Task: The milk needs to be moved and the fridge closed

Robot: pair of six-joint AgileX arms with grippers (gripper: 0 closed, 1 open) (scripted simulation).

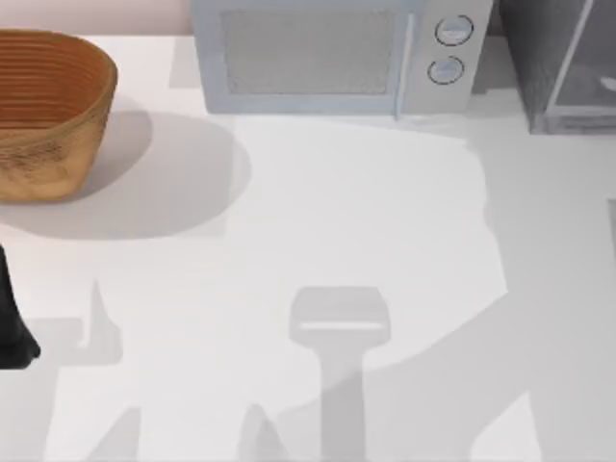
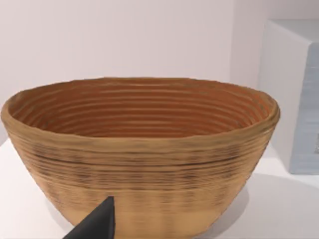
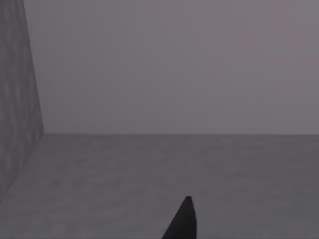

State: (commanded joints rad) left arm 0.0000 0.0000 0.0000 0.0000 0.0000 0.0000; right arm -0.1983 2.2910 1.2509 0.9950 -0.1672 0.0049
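The fridge (image 1: 563,67) and basket (image 1: 48,111) are cut off by the top view's edges.

Top cam looks down at a slant on the tabletop (image 1: 366,221): basket (image 1: 48,111) at the far left corner, microwave (image 1: 327,58) along the far edge, fridge (image 1: 558,63) at the far right corner. My left wrist cam sits low and close, facing the basket (image 2: 139,154) side-on, microwave (image 2: 294,94) edge beyond it; top and left wrist views share both. My right wrist cam is dim, close to a grey speckled wall (image 3: 17,99) and a flat floor.
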